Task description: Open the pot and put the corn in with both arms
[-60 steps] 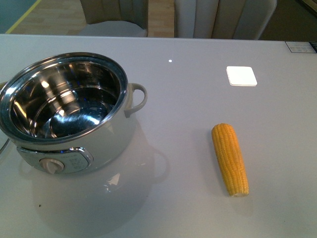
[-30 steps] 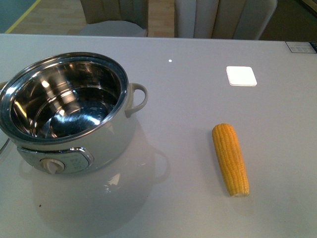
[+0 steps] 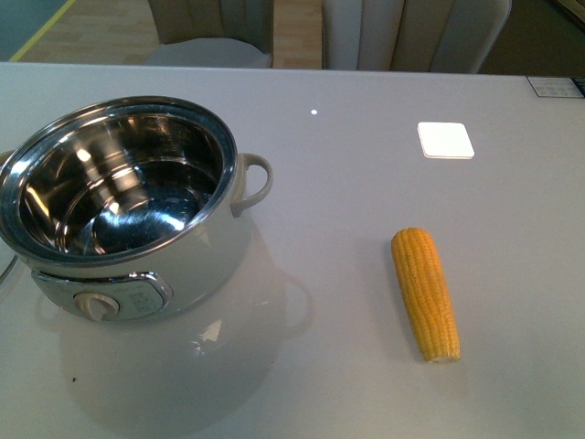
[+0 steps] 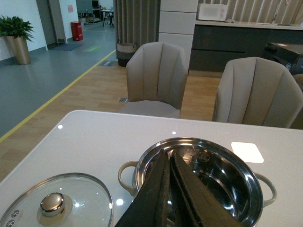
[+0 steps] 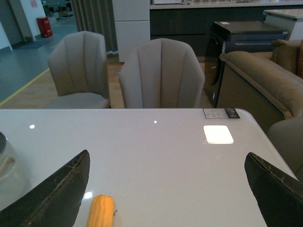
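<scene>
The white pot (image 3: 164,247) stands open at the left of the table, its steel bowl empty; it also shows in the left wrist view (image 4: 222,177). The yellow corn (image 3: 426,293) lies on the table to the right of the pot, apart from it. Its tip shows in the right wrist view (image 5: 100,211). My left gripper (image 4: 168,156) is shut and empty, held back on the near side of the pot. My right gripper (image 5: 165,189) is wide open and empty above the table, with the corn beside its one finger (image 5: 59,194). Neither arm shows in the front view.
The pot's glass lid (image 4: 54,205) with a steel knob lies flat on the table beside the pot. A white square patch (image 3: 446,140) shows on the far right of the table. Beige chairs (image 4: 156,78) stand beyond the table's far edge.
</scene>
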You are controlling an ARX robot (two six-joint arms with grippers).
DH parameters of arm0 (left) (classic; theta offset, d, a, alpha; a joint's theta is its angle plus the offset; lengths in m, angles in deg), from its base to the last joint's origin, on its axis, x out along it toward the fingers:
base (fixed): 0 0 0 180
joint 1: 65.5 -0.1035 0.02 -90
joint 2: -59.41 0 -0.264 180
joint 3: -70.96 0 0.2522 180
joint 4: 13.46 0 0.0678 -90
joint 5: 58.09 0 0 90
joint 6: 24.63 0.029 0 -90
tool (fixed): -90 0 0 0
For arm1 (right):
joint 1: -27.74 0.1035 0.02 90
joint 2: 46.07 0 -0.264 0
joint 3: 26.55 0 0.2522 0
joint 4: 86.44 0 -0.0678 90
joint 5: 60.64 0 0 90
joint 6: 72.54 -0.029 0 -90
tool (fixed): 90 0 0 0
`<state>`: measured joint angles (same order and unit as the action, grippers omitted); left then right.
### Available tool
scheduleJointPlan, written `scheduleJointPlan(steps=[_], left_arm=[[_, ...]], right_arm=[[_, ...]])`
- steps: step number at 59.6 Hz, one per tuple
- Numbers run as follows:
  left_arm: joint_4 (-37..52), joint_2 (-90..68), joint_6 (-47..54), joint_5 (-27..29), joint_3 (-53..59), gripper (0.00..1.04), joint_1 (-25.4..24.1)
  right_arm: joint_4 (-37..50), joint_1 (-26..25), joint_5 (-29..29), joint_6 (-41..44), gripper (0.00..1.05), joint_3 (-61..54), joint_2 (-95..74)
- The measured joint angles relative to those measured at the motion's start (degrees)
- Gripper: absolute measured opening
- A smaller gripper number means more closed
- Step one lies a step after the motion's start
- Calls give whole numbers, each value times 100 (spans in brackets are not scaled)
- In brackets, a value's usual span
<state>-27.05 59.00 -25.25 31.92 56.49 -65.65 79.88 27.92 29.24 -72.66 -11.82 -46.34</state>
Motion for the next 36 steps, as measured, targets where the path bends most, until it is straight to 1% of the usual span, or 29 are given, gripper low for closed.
scheduleJointPlan(steps=[4,6,12,13,17,22,26,34,36], left_arm=[[-9,2,0,0,0,3,0],[-9,4,0,0,0,6,0],[-9,4,0,0,0,26,0],[-9,4,0,0,0,28,0],[-9,4,0,0,0,46,0],[-9,4,0,0,0,62,0],[-9,4,0,0,0,72,0],[-9,4,0,0,0,97,0],[-9,4,9,0,0,99,0]], right_arm=[[-2,0,0,0,96,0,0],[0,0,0,0,96,0,2],[0,0,0,0,96,0,0],[0,0,0,0,96,0,0],[0,0,0,0,96,0,0],[0,0,0,0,96,0,0],[0,0,0,0,96,0,2],[0,0,0,0,96,0,2],[0,0,0,0,96,0,0]])
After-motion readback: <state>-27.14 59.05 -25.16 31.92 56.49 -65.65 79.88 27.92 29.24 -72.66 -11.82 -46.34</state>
